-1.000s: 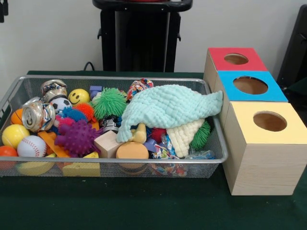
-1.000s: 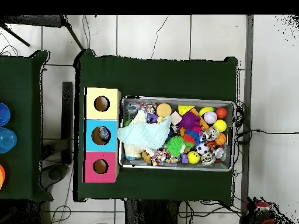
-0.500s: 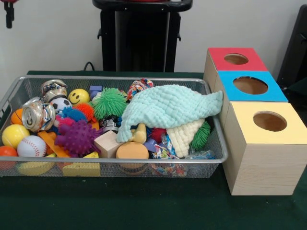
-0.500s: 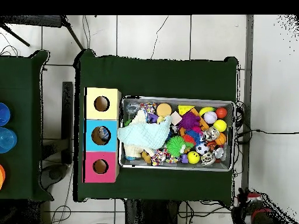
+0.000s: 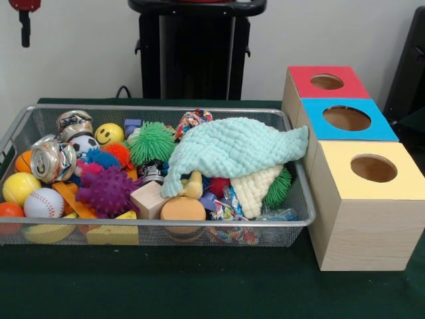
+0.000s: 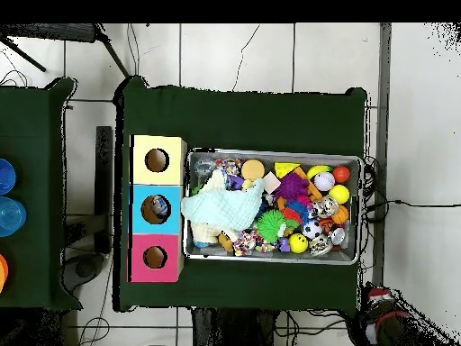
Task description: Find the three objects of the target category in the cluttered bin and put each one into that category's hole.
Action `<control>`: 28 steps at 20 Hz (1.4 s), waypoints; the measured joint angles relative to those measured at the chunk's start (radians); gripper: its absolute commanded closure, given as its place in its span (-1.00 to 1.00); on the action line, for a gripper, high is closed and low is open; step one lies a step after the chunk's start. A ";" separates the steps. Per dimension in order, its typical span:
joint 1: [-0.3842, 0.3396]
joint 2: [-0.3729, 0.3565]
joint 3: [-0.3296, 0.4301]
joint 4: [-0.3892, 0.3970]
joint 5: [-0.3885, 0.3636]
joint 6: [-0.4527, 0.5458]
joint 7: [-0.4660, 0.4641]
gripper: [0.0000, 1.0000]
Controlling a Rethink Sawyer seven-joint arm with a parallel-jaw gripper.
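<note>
A wire mesh bin (image 5: pixel 302 199) on the green table is heaped with toys. A mint cloth (image 5: pixel 232 149) covers its right half, over a cream cloth (image 5: pixel 255 189). On the left lie a baseball (image 5: pixel 44 203), a yellow ball (image 5: pixel 20 187), a crushed can (image 5: pixel 53 159), a purple spiky ball (image 5: pixel 106 191) and a green fuzzy ball (image 5: pixel 151 141). Right of the bin stand a red box (image 5: pixel 329 81), a blue box (image 5: pixel 346 118) and a yellow box (image 5: pixel 372 169), each with a round hole on top. My gripper (image 5: pixel 24 20) hangs high at the upper left, far from the bin.
From above, the bin (image 6: pixel 270 153) lies right of the yellow box (image 6: pixel 158 160), blue box (image 6: pixel 156 209) and red box (image 6: pixel 155 257). The arm's red end (image 6: pixel 380 311) is beyond the table's lower right corner. A second green table (image 6: pixel 27 194) stands at the left.
My gripper has moved rightward along the top of the front view, showing more of itself. Seen from above, it has drifted toward the table. The bin's contents are unchanged.
</note>
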 measured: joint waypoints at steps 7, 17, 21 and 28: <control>-0.015 0.004 -0.001 -0.001 0.000 0.000 0.000 -1.00; -0.019 0.035 -0.001 -0.002 0.000 0.000 0.000 -1.00; -0.026 0.044 0.000 -0.002 -0.006 0.000 0.000 -1.00; -0.050 0.053 0.000 -0.002 -0.032 0.000 0.000 -1.00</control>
